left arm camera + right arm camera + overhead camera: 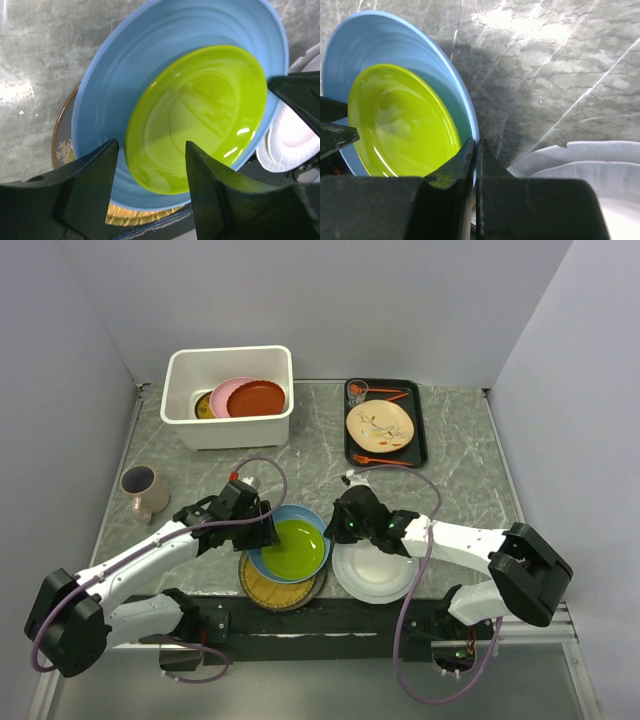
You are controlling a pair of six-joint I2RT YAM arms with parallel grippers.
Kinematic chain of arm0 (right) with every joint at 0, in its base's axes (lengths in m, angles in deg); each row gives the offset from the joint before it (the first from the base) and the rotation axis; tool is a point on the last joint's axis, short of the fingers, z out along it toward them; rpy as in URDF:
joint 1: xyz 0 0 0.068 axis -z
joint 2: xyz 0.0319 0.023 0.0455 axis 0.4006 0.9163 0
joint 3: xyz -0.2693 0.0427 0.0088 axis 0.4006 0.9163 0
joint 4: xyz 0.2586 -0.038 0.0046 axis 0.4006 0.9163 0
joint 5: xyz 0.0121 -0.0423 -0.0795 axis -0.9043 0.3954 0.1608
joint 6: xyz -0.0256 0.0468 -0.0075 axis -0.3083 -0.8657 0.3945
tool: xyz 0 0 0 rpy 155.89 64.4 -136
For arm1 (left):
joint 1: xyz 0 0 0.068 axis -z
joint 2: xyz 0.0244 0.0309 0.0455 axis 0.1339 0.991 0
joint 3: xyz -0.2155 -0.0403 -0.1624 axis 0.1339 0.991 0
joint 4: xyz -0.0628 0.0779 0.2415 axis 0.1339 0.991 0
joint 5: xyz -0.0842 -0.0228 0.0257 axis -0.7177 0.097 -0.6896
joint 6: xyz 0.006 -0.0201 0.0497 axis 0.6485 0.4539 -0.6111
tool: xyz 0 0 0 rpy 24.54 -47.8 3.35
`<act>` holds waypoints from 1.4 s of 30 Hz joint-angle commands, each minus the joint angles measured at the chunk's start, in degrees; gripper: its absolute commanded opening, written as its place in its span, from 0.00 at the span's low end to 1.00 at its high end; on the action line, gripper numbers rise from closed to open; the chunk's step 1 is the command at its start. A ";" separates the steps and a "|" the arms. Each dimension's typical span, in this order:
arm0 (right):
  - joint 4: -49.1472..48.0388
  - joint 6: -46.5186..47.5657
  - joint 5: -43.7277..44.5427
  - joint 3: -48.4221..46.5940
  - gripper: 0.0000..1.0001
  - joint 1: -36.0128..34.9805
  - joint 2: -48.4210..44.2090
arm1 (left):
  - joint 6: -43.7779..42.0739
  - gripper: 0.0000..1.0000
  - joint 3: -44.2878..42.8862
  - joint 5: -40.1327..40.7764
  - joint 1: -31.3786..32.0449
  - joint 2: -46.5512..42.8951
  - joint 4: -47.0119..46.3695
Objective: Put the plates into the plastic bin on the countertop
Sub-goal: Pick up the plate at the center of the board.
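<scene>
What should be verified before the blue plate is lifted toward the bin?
1. Right pincer shut on the blue plate rim: ok.
2. Left pincer gripping the opposite rim: not ok, it is open.
3. Lime green plate secured: not ok, it lies loose in the blue plate.
4. Plastic bin has room: ok.
5. Blue plate free of the gold-patterned plate beneath: cannot tell.

lime plate nested in blue plate
</scene>
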State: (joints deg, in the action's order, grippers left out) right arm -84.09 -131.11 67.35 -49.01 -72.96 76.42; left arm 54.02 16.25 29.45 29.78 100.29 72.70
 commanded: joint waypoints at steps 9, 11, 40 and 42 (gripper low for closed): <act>-1.31 0.27 0.85 0.49 0.00 1.00 -2.91 | 2.21 0.49 5.82 -4.55 0.93 0.96 -12.40; -1.23 0.45 0.85 0.32 0.00 1.00 -2.83 | 1.94 0.42 5.91 -4.20 0.93 -0.18 -12.76; -1.23 0.45 -0.73 0.23 0.23 1.09 -2.04 | 3.00 0.01 -0.32 2.83 0.93 -10.03 -4.33; -1.32 0.62 -0.73 0.31 0.26 1.18 -2.04 | 2.82 0.01 -1.38 2.83 0.93 -10.21 -3.97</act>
State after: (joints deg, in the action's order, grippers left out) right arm -83.28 -130.39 66.76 -48.24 -71.78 75.75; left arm 56.52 18.93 31.24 30.44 91.59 68.55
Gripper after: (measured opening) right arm 0.242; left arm 0.031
